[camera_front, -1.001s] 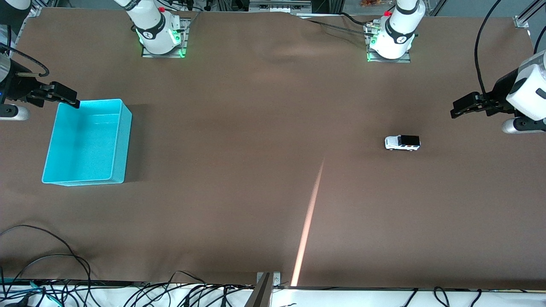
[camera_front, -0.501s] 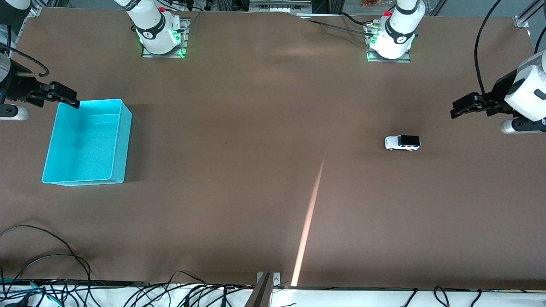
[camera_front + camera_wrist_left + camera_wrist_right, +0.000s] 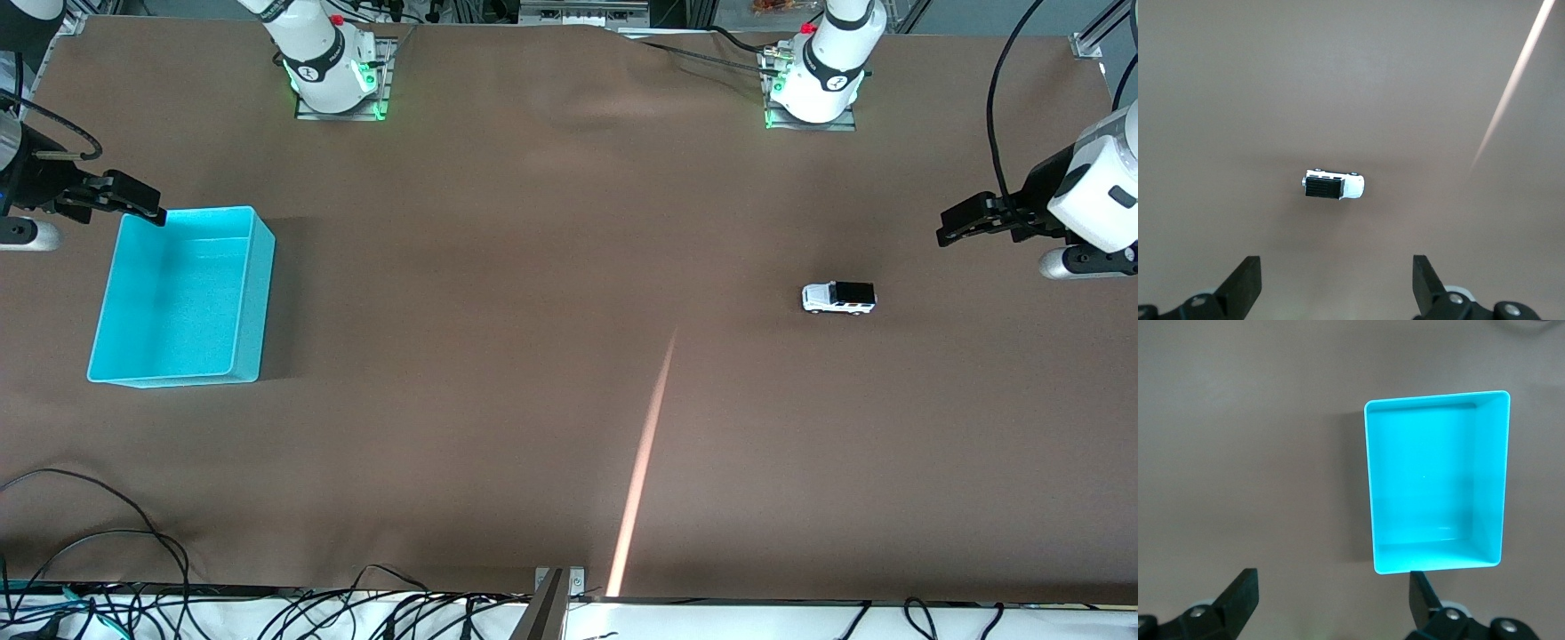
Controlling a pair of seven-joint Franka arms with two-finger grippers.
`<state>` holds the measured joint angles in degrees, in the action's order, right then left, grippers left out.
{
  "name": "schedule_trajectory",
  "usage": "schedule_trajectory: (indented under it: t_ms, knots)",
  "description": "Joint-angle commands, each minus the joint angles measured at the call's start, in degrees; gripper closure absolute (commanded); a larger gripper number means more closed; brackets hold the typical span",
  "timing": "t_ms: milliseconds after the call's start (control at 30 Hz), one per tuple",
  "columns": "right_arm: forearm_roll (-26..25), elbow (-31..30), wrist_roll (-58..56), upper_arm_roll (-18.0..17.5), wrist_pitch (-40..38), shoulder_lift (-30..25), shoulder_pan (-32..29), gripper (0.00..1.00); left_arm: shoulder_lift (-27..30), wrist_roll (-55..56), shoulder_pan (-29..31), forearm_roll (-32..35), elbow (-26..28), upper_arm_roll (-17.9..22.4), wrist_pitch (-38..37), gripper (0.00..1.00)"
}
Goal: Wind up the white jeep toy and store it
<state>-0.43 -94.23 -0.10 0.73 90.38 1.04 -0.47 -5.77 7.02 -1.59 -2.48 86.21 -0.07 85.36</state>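
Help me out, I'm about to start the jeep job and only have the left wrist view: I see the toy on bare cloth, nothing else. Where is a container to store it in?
Observer: A turquoise bin stands at the right arm's end of the table; the white jeep toy sits at the left arm's end.
Operator: Anything in the bin?
Observer: No, the right wrist view looks straight into it and shows only its bare floor.
Operator: Where's the right gripper?
Observer: The right gripper hangs open over the bin's corner farthest from the front camera, holding nothing.
Operator: And mine?
Observer: The left gripper is open over bare cloth, not over the jeep.
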Motion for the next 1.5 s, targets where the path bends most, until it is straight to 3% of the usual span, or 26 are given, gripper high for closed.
schedule_trajectory:
  t_ms: [0,868,1468]
  knots:
    - [-0.36,1.86,0.27,-0.12,-1.6,0.72,0.11,0.0,-0.56,-1.48,-0.08,1.42,-1.22,-0.1,-1.16,0.0]
    - [-0.27,1.86,0.45,-0.11,-1.34,0.8,0.03,0.0,-1.88,0.27,0.19,1.42,-1.04,0.07,-2.83,0.0]
    - [0.61,1.86,0.54,-0.03,-1.17,0.98,0.03,0.0,-7.15,38.4,0.01,1.42,0.36,0.07,-2.39,0.0]
